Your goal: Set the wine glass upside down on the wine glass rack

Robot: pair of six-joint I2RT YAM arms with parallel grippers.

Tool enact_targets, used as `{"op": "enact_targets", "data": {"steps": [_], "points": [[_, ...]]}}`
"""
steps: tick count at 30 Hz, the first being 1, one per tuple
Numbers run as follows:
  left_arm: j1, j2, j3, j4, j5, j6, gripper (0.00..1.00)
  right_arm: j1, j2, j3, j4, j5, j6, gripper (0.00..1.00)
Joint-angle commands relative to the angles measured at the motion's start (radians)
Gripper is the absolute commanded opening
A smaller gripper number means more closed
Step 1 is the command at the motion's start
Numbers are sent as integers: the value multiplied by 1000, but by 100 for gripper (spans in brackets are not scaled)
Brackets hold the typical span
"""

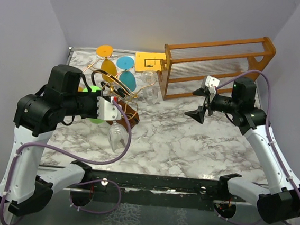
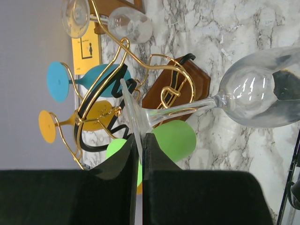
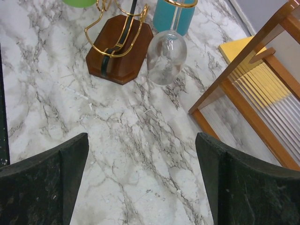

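Note:
My left gripper [image 2: 139,137] is shut on the thin foot of a clear wine glass [image 2: 260,89]. The stem runs away from the fingers and the bowl ends over the marble. In the top view that wine glass [image 1: 117,136] hangs in front of the left gripper [image 1: 110,108], just beside the near side of the wine glass rack [image 1: 115,88]. The rack's gold wire arms [image 2: 140,65] rise from a dark brown base [image 2: 187,79]. My right gripper [image 1: 201,109] is open and empty over bare marble, to the right of the rack; in its own view the right gripper [image 3: 142,140] looks down on the rack base [image 3: 119,49].
Blue [image 1: 125,62], orange [image 1: 105,51] and green [image 1: 91,91] glasses and another clear glass [image 1: 149,78] hang on the rack. A large orange-brown wooden frame [image 1: 218,66] stands at the back right, with a yellow card [image 1: 148,62] beside it.

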Motion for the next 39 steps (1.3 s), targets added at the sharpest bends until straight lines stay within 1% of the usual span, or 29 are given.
{"op": "enact_targets", "data": {"steps": [1, 5, 11, 13, 21, 25, 29, 39], "points": [[32, -45, -10, -19, -20, 44, 0, -3, -10, -9, 12, -40, -12, 96], [50, -67, -25, -19, -70, 50, 0, -3, -10, -12, 14, -40, -5, 96], [63, -78, -68, -19, -219, 84, 0, -3, -12, -13, 18, -37, 3, 96], [62, -73, -80, -14, -249, 105, 0, -3, -13, -14, 21, -34, 3, 96], [62, -47, -140, 118, -249, 97, 0, -3, -15, -18, 24, -29, 3, 96], [44, -28, -172, 191, -281, 105, 0, -3, -13, -20, 24, -26, 2, 96], [23, -9, -182, 234, -283, 117, 0, -3, -12, -21, 24, -25, 0, 96], [-26, 24, -210, 295, -222, 151, 0, -3, -1, -21, 23, -19, -3, 97]]}}
